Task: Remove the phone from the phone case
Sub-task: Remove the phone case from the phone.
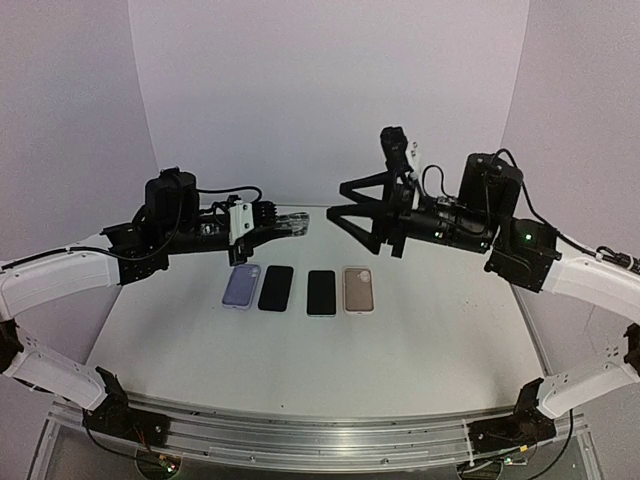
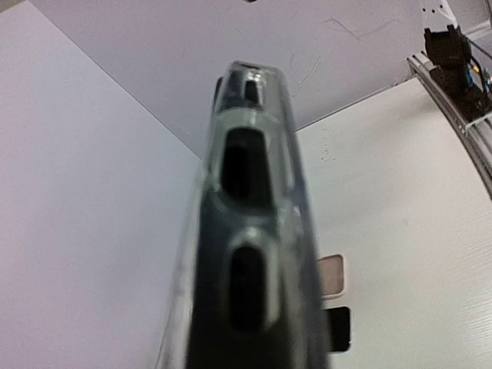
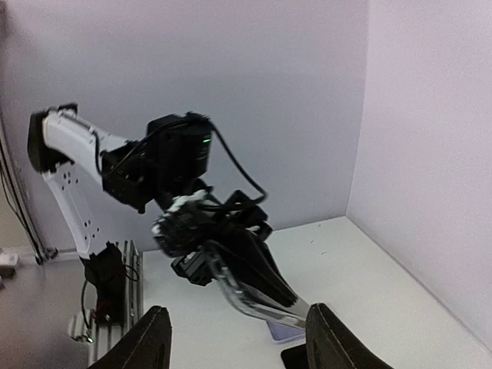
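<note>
Clear case (image 2: 250,254), dark inside so the phone seems seated, is clamped in your left pincer (image 1: 290,222) above the desk (image 1: 430,340). Bring the wide-open right pincer (image 1: 335,200) square onto its free end, gripping edges only.

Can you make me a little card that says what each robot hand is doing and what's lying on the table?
left gripper: shut on a clear case, held up in the air
right gripper: open, empty, up in the air
on the table: one row of purple case, black phone, second black phone, tan case
phone inside the clear case: cannot tell
</note>
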Robot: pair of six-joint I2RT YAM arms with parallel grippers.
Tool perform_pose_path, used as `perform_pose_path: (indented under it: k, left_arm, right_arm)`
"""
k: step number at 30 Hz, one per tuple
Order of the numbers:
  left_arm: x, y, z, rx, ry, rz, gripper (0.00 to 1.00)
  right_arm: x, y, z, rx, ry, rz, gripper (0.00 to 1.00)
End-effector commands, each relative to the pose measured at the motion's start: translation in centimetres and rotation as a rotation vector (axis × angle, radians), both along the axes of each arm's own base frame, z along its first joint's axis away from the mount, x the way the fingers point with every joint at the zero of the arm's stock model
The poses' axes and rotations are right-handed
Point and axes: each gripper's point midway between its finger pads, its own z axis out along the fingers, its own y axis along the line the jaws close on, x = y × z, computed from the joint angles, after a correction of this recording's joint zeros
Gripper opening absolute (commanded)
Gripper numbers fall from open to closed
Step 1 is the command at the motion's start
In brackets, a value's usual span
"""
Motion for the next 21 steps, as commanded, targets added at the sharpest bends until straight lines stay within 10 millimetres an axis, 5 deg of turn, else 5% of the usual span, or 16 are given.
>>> perform_pose_path:
  k: [1, 18, 21]
  left_arm:
    - [-1.0, 0.0, 4.6, -0.118, 0.091, -0.031, 0.0]
    - [-1.1, -0.1, 4.6, -0.135, 0.192, -0.025, 0.0]
    - [-1.1, -0.2, 4.7, -0.14, 0.199, -0.027, 0.0]
  right_arm:
    - [-0.6, 2.8, -3.5, -0.214, -0.409, -0.036, 0.58]
    - [2.5, 4.8, -1.8, -0.155, -0.591, -0.201, 0.43]
    - [2.5, 5.2, -2.0, -0.157, -0.591, -0.188, 0.32]
